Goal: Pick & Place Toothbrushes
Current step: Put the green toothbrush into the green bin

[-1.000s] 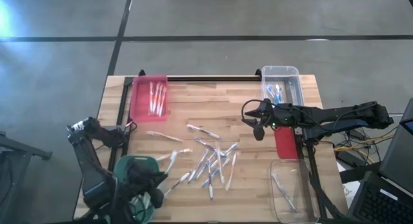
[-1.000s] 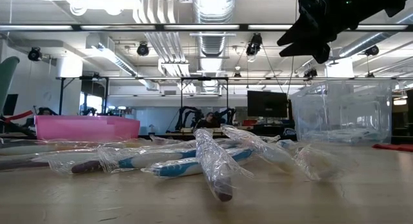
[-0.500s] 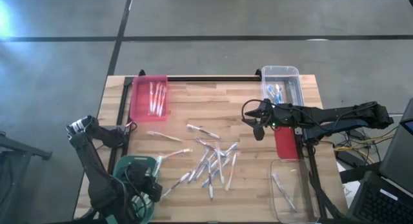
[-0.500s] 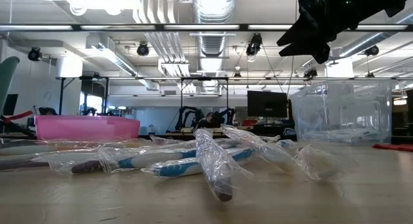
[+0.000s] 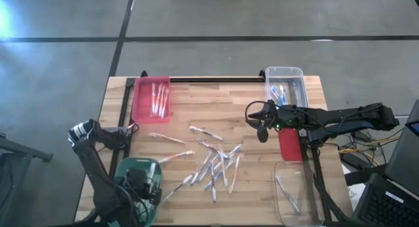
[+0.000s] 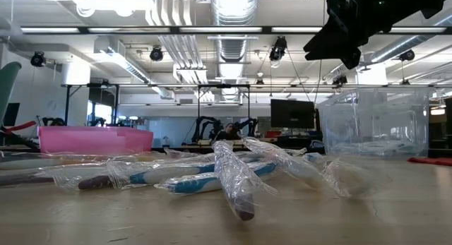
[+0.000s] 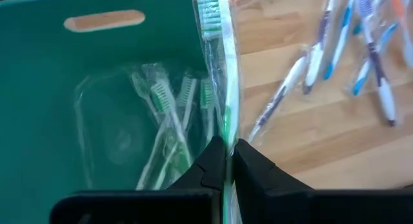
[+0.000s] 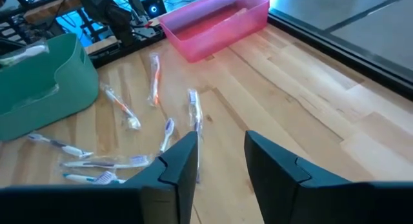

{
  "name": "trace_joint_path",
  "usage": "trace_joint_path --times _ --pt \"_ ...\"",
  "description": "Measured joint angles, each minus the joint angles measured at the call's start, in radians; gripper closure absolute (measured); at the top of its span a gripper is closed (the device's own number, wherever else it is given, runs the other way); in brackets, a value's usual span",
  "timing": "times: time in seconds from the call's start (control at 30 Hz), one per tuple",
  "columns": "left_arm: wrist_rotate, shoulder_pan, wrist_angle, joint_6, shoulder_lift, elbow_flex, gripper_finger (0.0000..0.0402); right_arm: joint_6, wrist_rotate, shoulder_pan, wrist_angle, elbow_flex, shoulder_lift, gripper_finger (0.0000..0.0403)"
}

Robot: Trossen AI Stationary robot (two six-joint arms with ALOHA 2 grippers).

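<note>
The left pincer [image 7: 227, 161] is seen pressed together on a wrapped green toothbrush [image 7: 219, 69], held over the green bin [image 5: 133, 168] at the near left corner of the table [image 5: 216, 109]; the brush stands along the bin's inner wall, and more green-bristled brushes [image 7: 169, 114] are seen lying in plastic on the bin floor. The loose pile of wrapped toothbrushes [image 5: 213, 163] is scattered on the table just right of the green bin, toward the table's middle, with blue, purple and pale handles crossed over one another [image 6: 212, 171]. A few stray brushes [image 5: 163, 138] lie between the green bin and the pink bin [image 5: 152, 98], which sits beyond the green bin at the far left edge and holds several pale brushes [image 5: 158, 99]. A clear bin [image 5: 285, 83] with blue brushes is placed at the far right corner, well apart from the green bin, and a second clear bin [image 5: 298, 199] with one or two brushes sits at the near right. A red object [image 5: 290, 144] lies between the two clear bins. The right pincer [image 5: 261, 123] is held above the table near the far clear bin, fingers [image 8: 177, 161] apart with a gap between them, nothing gripped.
</note>
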Motion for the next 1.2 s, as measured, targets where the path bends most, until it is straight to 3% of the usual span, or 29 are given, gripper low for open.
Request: trace_joint_path --times 0.27,0.9,1.2 --pt "0.103 0.004 0.1 -0.003 0.003 -0.113 0.0383 -0.006 0.0 0.0 0.0 0.0 0.0 0.0296" --pt "0.124 0.012 0.362 0.001 0.001 -0.309 0.038 -0.007 -0.001 0.0 0.0 0.0 0.0 0.0343" --pt "0.124 0.013 0.424 0.023 -0.001 -0.341 0.0334 -0.006 -0.001 0.0 0.0 0.0 0.0 0.0342"
